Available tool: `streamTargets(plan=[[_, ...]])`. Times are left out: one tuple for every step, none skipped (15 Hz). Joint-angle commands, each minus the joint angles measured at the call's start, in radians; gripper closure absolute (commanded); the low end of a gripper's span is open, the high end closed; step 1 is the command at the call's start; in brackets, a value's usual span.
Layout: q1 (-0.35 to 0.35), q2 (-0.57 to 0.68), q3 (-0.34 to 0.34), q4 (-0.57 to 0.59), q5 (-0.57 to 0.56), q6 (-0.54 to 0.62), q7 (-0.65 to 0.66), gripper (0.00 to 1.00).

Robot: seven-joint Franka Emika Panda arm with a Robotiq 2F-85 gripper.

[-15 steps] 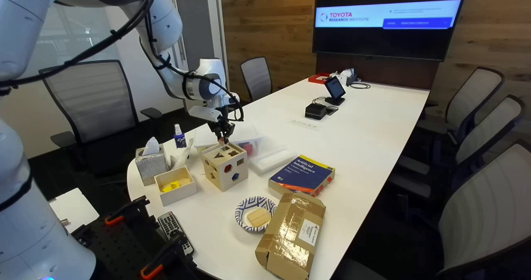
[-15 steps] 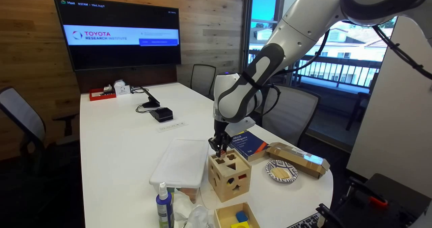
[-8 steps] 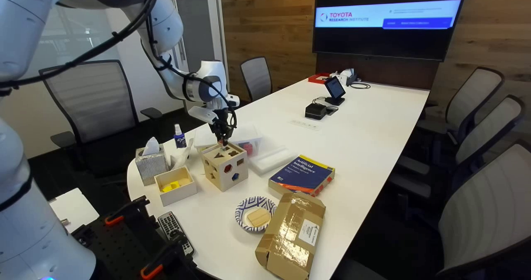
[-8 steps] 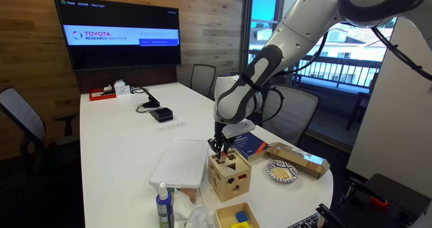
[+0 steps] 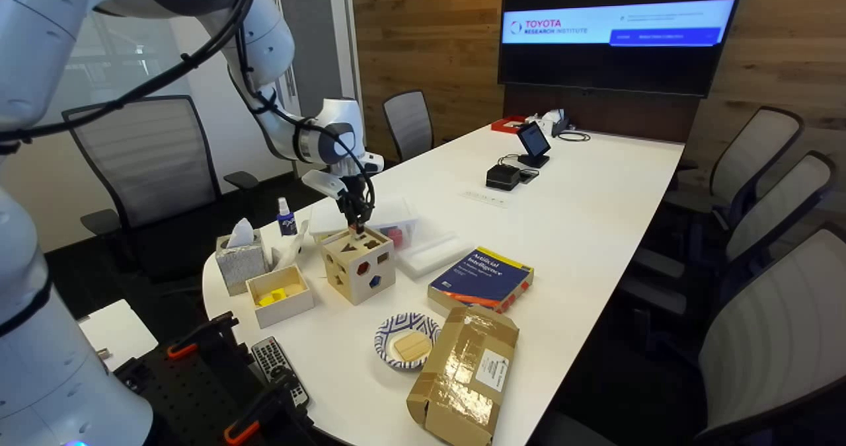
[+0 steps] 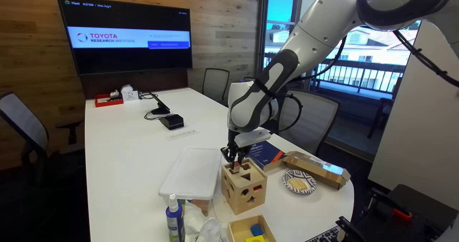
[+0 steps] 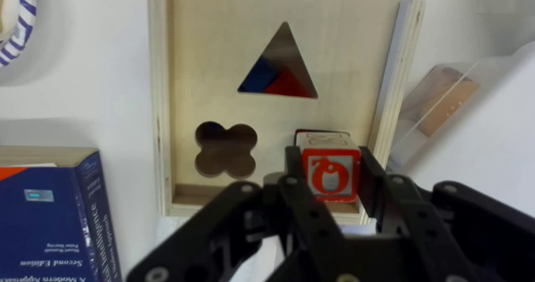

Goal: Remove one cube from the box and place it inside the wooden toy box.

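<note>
Clamping a pale red-framed wooden letter cube (image 7: 331, 176), the black pincer (image 7: 329, 167) points down over the light tan cube-shaped wooden toy box (image 5: 357, 284). The cube stands at a cut-out hole in the upper face — whether any part sits inside cannot be told. The toy box rests near the rounded end edge of the white worktop (image 5: 575, 188); nearer that edge, the low wooden rectangular box (image 5: 285, 310) holds a yellow block (image 6: 255, 238) and a blue block (image 6: 256, 229). Toward a long edge lie a blue-covered book (image 5: 479, 277) and a brown cardboard package (image 5: 466, 383) — a small blue-and-white patterned bowl (image 5: 383, 337) just beside it.
</note>
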Motion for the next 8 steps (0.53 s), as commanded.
streamTargets(plan=[[0.015,0.030,-0.013,0.047,0.018,-0.030,0.026,0.91],[0.015,0.035,-0.014,0.054,0.018,-0.032,0.028,0.91],[0.015,0.039,-0.013,0.060,0.019,-0.033,0.032,0.91],[0.016,0.042,-0.013,0.064,0.020,-0.035,0.035,0.91],[0.014,0.044,-0.011,0.068,0.022,-0.037,0.033,0.91],[0.014,0.046,-0.010,0.071,0.023,-0.040,0.033,0.91],[0.016,0.047,-0.012,0.073,0.024,-0.044,0.038,0.91],[0.014,0.048,-0.010,0.074,0.026,-0.046,0.036,0.91]])
